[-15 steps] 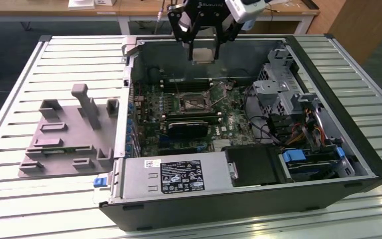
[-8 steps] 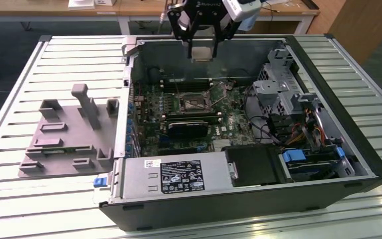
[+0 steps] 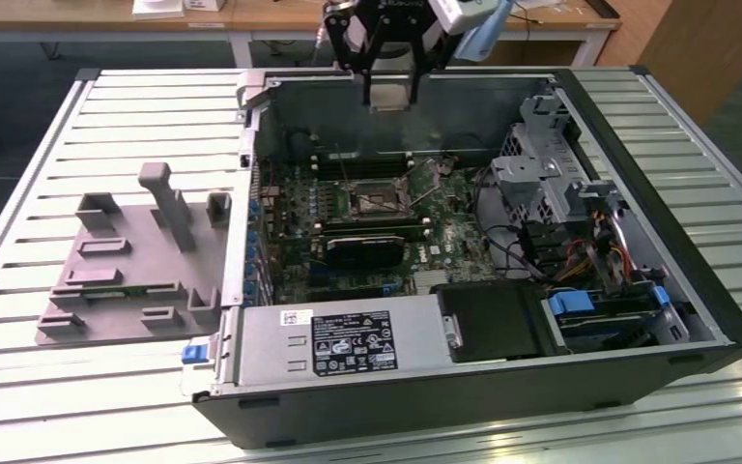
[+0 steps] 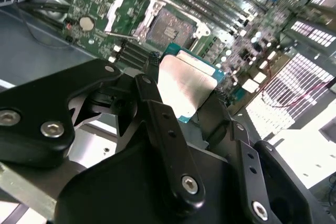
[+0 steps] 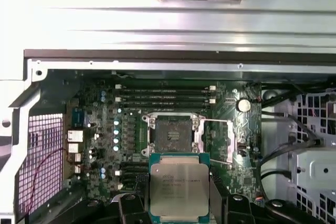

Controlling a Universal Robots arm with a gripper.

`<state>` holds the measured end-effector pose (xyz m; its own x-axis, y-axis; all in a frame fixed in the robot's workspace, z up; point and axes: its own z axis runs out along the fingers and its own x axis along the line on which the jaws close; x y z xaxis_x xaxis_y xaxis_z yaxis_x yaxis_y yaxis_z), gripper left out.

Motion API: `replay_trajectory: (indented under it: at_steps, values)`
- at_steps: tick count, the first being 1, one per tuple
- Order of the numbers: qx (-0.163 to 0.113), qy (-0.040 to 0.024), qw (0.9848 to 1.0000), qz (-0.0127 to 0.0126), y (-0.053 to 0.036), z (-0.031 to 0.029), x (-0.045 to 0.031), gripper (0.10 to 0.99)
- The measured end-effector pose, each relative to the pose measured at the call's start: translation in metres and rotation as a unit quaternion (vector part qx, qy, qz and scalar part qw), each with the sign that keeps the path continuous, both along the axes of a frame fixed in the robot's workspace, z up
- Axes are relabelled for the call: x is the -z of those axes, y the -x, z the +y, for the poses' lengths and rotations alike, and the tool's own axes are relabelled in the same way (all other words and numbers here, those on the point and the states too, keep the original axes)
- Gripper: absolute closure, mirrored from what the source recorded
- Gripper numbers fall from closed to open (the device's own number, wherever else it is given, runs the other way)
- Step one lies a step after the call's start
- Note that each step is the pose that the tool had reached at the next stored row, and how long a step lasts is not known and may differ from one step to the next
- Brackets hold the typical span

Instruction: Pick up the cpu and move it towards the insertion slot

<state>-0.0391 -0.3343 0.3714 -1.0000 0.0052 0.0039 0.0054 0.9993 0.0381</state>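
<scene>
My gripper (image 3: pixel 390 82) hangs above the board in the open computer case, shut on the cpu (image 3: pixel 390 94). In both wrist views the cpu (image 4: pixel 186 85) (image 5: pixel 178 190) is a silver square with a green rim, clamped by its edges between the black fingers (image 4: pixel 152 93). The insertion slot (image 3: pixel 378 198) is a dark square socket with its silvery bracket swung open, on the green motherboard inside the case. In the first wrist view the insertion slot (image 5: pixel 171 135) lies just beyond the held cpu's edge. In the second wrist view the insertion slot (image 4: pixel 170 24) sits below and ahead of the chip.
A grey fixture plate (image 3: pixel 127 261) with raised blocks lies at the exterior view's left of the case. Inside are long memory slots (image 5: pixel 163 95), a black ribbed block (image 3: pixel 364 251), a power supply (image 3: pixel 345 343) and a drive cage with cables (image 3: pixel 564 193). The case walls (image 3: pixel 248 193) ring the board.
</scene>
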Motion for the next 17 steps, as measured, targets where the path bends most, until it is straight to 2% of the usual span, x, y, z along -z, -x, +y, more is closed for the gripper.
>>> replay_trajectory:
  at_steps: [4, 9, 17]
  values:
    - [-0.001, 0.0000, 1.0000, 0.0000, -0.0003, 0.0093, 0.0015, 0.549]
    - [-0.002, 0.0000, 1.0000, 0.0000, -0.0004, 0.0174, 0.0040, 0.549]
    - [-0.002, 0.0000, 1.0000, 0.0000, -0.0004, 0.0188, 0.0046, 0.549]
